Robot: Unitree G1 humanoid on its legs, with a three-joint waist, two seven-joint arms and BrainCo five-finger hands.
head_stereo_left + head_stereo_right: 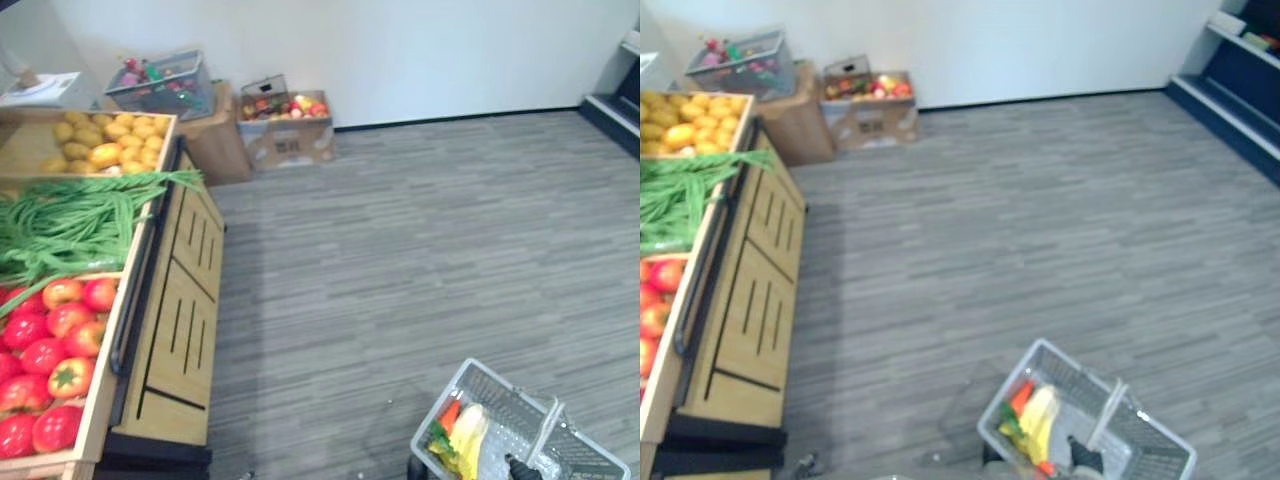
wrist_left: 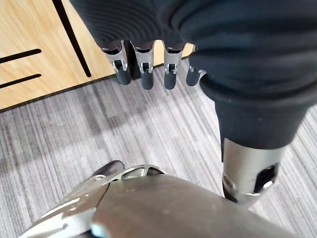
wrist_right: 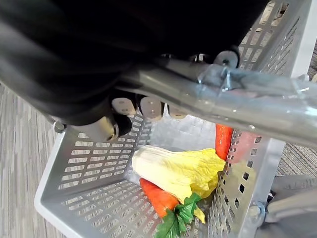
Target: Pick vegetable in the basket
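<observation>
Right wrist view: cabbage (image 3: 178,171) beneath fingers (image 3: 151,106).

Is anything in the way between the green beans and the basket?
Nothing visible stands on the grey floor between the green beans on the wooden stand and the basket. Across the basket's open top, though, the right hand grips the handle, and a cabbage and carrots already lie inside.
</observation>
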